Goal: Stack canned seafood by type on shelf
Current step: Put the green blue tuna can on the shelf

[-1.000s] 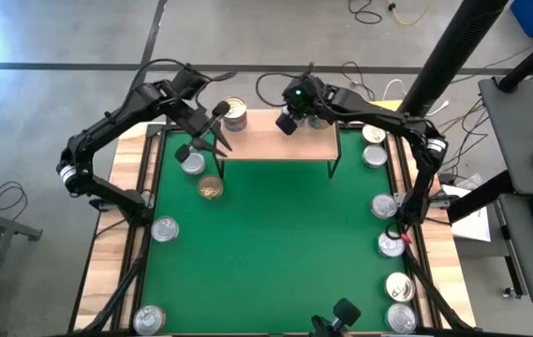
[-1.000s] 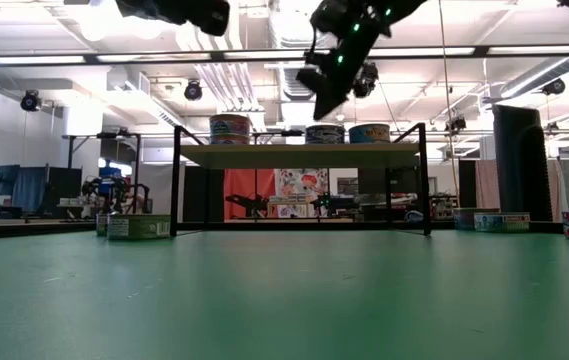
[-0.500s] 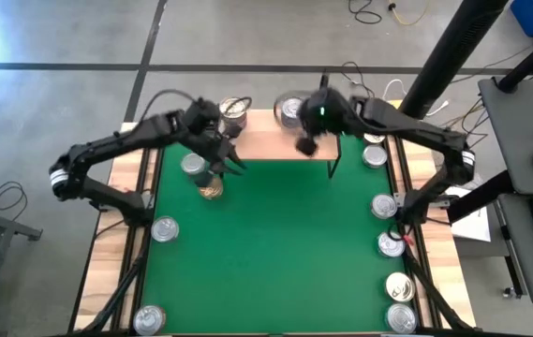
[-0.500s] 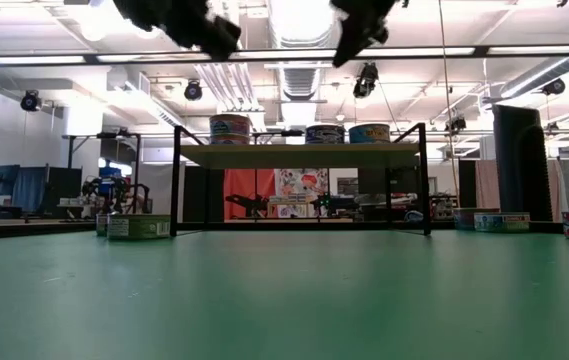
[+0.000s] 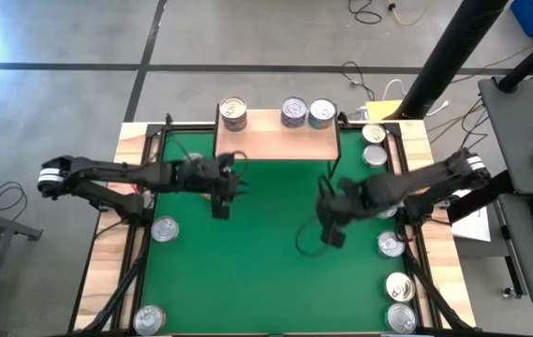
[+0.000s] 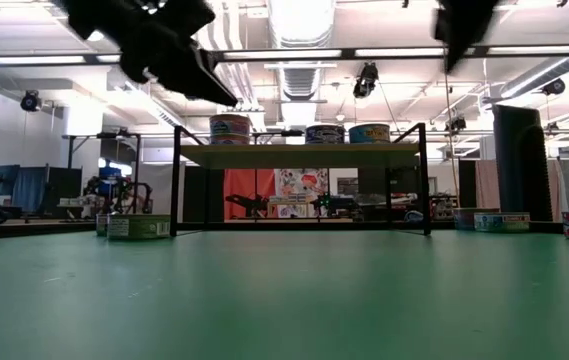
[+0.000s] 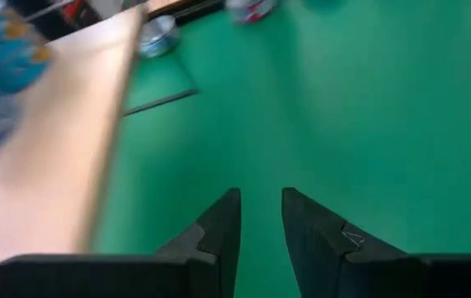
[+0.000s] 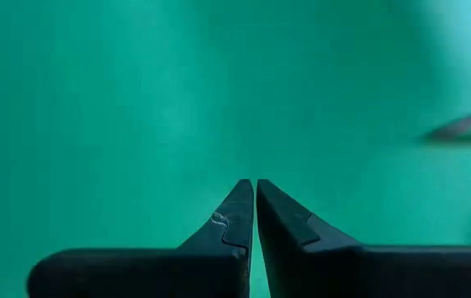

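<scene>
shelf [image 5: 275, 140] sits at the table's far edge with three cans [image 5: 295, 112] on top. left gripper [image 5: 221, 204] hovers over the green mat [image 5: 266, 262] just in front of the shelf, fingers slightly parted, empty. right gripper [image 5: 330, 227] is mid-mat, fingers pressed together, holding nothing. more tins [image 5: 392, 243] along both sides, types probably mixed.

My left gripper [image 5: 221, 208] hangs empty, fingers [image 7: 218, 228] slightly parted. My right gripper [image 5: 332, 234] hangs well apart from it, fingertips [image 8: 239, 207] pressed together, empty.
</scene>
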{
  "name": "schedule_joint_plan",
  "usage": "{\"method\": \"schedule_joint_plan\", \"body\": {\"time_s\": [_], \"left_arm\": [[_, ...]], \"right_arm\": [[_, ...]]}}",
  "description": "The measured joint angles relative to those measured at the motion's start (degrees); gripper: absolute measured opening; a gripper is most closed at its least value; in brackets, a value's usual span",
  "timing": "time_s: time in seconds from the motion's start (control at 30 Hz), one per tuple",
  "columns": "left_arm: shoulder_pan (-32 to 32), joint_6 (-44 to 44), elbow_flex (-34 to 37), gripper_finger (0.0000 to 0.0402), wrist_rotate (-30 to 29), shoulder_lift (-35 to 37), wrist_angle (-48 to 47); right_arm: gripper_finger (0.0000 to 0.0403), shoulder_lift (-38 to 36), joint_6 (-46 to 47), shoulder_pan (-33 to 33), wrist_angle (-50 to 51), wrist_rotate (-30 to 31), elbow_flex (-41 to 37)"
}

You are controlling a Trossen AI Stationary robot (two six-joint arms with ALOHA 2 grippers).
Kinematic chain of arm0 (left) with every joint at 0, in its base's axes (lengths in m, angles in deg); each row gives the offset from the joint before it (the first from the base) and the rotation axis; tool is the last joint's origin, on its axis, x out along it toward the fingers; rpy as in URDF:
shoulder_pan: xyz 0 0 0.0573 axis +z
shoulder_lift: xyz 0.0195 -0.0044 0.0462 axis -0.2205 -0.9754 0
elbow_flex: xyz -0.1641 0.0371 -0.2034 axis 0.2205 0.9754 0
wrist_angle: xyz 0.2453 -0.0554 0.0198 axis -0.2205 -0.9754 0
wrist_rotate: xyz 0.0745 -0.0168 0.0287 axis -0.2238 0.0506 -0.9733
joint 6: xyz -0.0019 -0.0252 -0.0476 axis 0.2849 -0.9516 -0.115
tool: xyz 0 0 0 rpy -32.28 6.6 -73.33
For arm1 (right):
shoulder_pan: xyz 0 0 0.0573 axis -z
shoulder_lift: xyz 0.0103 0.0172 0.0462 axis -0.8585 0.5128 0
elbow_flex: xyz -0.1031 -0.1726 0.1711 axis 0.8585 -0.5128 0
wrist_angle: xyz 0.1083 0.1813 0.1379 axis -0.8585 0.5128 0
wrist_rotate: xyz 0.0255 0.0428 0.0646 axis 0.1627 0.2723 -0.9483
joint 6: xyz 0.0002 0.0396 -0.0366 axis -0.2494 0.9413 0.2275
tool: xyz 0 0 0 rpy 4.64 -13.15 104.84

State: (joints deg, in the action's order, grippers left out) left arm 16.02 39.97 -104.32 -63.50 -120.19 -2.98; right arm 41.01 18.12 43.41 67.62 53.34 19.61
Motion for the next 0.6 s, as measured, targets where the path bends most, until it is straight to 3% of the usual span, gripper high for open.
{"method": "schedule_joint_plan", "body": {"time_s": [0.2,0.33,0.6], "left_arm": [[-11.3,-7.6,12.1,0.0076,0.1,-2.6,23.1],[-18.1,-10.0,16.1,0.0076,-0.5,-5.8,35.4],[-24.3,-19.6,16.5,0.0076,-6.8,-9.5,37.9]], "right_arm": [[0.0011,1.2,15.8,-8.0,-3.2,-11.0,-10.6],[0.0011,1.9,25.9,-12.5,-1.5,-15.6,-16.6],[0.0011,2.2,41.9,-16.7,2.8,-21.4,-26.3]]}}
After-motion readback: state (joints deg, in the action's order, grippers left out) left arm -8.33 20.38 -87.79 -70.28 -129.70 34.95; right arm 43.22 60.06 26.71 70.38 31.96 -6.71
